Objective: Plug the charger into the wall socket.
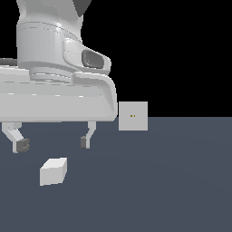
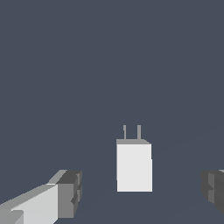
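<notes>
The charger (image 1: 53, 171) is a small plain white block lying on the dark floor at the exterior view's lower left. In the wrist view the charger (image 2: 134, 166) shows two thin prongs sticking out of one end. My gripper (image 1: 53, 143) is open and empty, hovering just above the charger, apart from it. Its fingertips (image 2: 70, 192) stand wide on either side of the block in the wrist view. The wall socket (image 1: 133, 116) is a flat upright light-grey square plate with two tiny orange-brown dots, farther back and to the exterior view's right of the gripper.
The dark grey floor (image 1: 172, 181) spreads under everything. The arm's large white body (image 1: 54, 77) fills the upper left of the exterior view and stands beside the socket's left edge.
</notes>
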{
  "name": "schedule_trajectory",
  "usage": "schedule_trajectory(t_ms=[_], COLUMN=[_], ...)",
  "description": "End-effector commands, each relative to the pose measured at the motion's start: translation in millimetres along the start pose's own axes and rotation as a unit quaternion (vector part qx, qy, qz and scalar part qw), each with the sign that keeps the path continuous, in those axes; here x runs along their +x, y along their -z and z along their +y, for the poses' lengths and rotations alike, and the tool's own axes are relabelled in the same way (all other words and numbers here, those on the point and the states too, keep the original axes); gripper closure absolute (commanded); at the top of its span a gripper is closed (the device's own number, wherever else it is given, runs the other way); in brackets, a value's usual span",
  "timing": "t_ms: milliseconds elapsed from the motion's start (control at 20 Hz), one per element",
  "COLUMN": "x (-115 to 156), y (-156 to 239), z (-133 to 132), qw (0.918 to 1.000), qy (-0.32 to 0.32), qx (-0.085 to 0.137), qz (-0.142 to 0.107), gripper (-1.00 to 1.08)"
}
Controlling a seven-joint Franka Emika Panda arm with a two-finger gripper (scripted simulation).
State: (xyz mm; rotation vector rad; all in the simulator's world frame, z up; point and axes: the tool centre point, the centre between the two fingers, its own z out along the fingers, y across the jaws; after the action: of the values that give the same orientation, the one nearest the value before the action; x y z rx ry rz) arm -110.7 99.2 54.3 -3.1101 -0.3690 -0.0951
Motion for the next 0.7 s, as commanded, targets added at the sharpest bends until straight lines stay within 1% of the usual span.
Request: schedule_trajectory(t_ms=[0, 300, 600, 650], x=[-1.2, -3.1, -3.3, -3.3], y=[-8.6, -33.7, -42.6, -42.6], z=[0.1, -0.2, -0.1, -0.1], qw=[1.0, 1.0, 1.0, 1.0], qy=[0.0, 0.0, 0.0, 0.0], qx=[0.0, 0.0, 0.0, 0.0], qz=[0.0, 0.0, 0.0, 0.0], gripper=[-0.92, -0.92, -0.92, 1.08])
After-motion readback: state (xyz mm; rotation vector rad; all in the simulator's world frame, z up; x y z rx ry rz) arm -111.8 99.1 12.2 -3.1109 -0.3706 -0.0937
